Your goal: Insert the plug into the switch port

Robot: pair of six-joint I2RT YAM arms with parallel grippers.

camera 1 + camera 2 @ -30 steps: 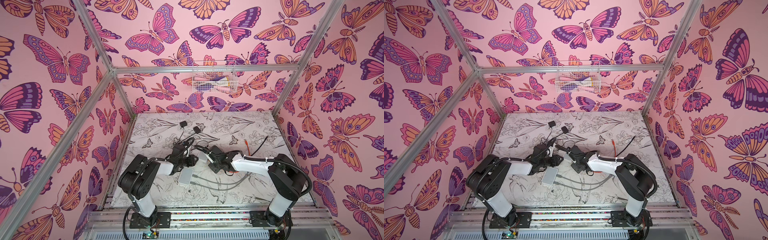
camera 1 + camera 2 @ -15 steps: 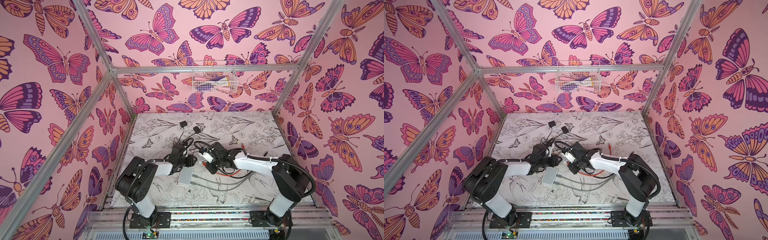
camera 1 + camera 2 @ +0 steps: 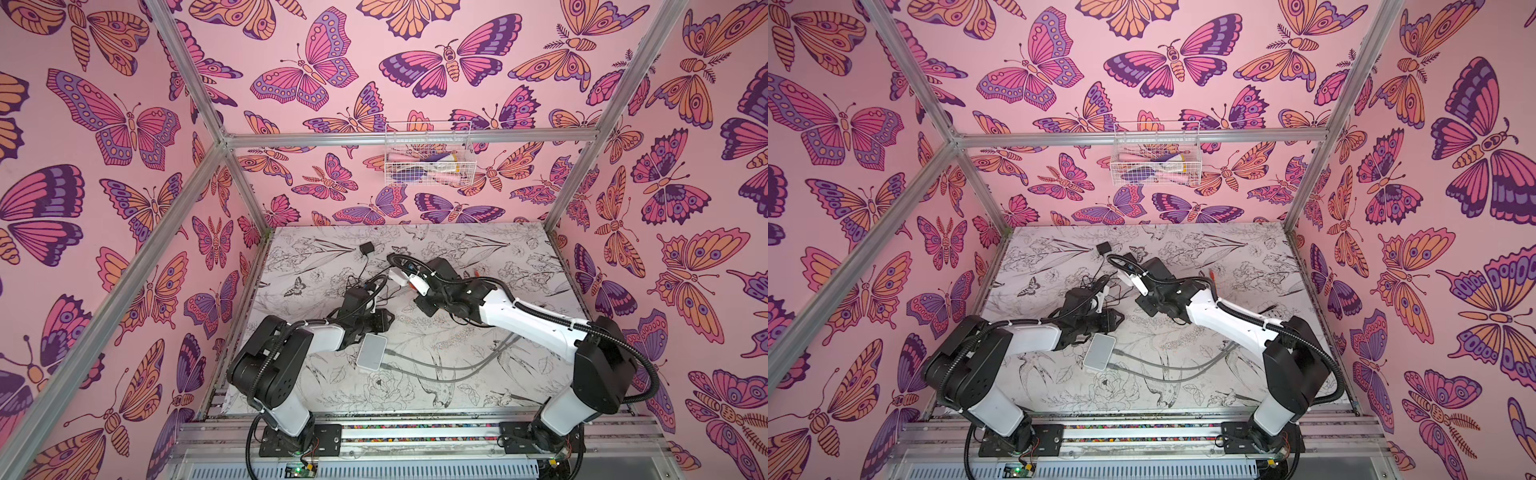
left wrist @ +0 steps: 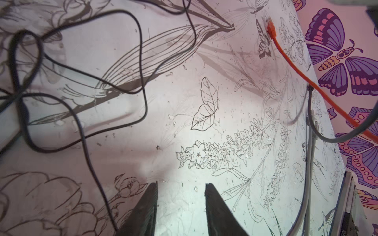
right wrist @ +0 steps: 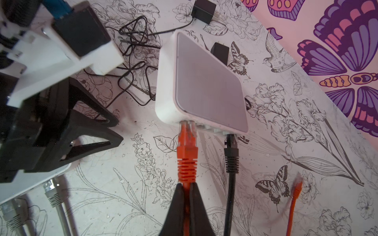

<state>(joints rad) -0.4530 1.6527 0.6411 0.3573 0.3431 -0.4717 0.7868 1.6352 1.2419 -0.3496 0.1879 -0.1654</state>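
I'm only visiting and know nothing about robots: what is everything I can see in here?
table: 1, black-and-white floral print, under everything
switch: 1, white with grey top, mid-table
second switch: 1, white, nearer the front
grey cables: 2, grey, leading from the second switch
orange cable: 1, orange, its plug at a port of the switch
loose orange plug: 1, orange, lying on the table
black plug: 1, black, in another switch port
power adapters: 2, black, toward the back, thin cords tangled
wire basket: 1, white, on the back wall
left end effector: 1, black, open, empty
right end effector: 1, black, shut on the orange cable
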